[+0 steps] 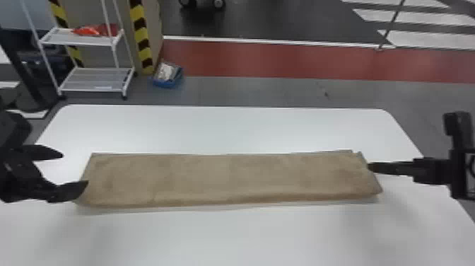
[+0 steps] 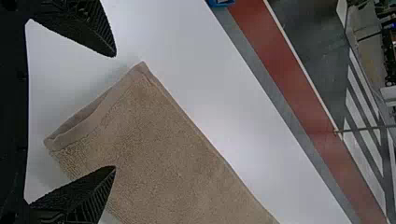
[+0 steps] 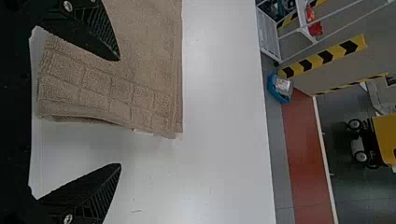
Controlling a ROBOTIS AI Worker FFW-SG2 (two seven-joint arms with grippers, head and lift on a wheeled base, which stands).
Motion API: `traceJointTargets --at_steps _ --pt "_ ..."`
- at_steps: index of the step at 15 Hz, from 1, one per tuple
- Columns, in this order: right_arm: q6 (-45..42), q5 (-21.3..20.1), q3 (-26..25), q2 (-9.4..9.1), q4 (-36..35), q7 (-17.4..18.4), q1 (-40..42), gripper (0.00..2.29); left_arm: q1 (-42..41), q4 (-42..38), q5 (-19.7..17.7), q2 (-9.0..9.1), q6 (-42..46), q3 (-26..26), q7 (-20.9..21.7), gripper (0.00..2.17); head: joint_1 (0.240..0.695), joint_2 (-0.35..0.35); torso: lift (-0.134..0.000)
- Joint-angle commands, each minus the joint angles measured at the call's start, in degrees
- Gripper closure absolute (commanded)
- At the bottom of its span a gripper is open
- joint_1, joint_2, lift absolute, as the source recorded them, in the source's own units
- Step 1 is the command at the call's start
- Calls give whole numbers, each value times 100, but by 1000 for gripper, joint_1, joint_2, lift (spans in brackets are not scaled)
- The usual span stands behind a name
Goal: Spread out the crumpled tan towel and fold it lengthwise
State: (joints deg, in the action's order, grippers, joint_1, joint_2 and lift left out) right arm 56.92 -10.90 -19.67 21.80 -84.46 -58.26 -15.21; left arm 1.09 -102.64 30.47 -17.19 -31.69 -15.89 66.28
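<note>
Head view. Tan towel (image 1: 226,178): one, folded into a long strip, laid crosswise on a white desk (image 1: 219,127) with rounded far corners; strip of desk top between towel and far edge, more on the near side. Left hand (image 1: 75,168): black, in from the left edge, two fingers spread, the nearer fingertip at the towel's left end. Right hand (image 1: 374,167): black, in from the right edge, level, seen edge-on, its tip at the towel's right end. Beyond the desk: white two-tier shelf rack (image 1: 95,83); blue bin (image 1: 168,84) on the floor.

Left wrist view. Left hand (image 2: 115,111): open, fingers well apart, one above the desk, the other over the towel; a hemmed towel end between them, layers showing at the edge.

Right wrist view. Right hand (image 3: 119,112): open, nothing gripped, one finger over the towel, the other over the desk. Towel end: woven grid border, small pale label (image 3: 142,132) at the edge.
</note>
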Motion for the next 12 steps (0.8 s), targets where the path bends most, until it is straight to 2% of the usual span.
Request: traceJointTargets --at_steps 1,4,10,12 --pt "0 -9 25 -18 0 7 -8 76 32 131 -67 67 -44 -29 -71 19 695 -71 -120" --pt "0 -9 25 -18 0 7 -8 76 32 131 -67 164 -62 -37 -115 19 695 -66 -120" --pt "-70 -44 69 -18 9 78 -26 76 32 148 -67 164 -62 7 -185 19 695 -73 -120" --pt "-70 -79 113 -79 9 95 -52 76 58 236 -59 164 -9 33 -220 19 695 -72 -120"
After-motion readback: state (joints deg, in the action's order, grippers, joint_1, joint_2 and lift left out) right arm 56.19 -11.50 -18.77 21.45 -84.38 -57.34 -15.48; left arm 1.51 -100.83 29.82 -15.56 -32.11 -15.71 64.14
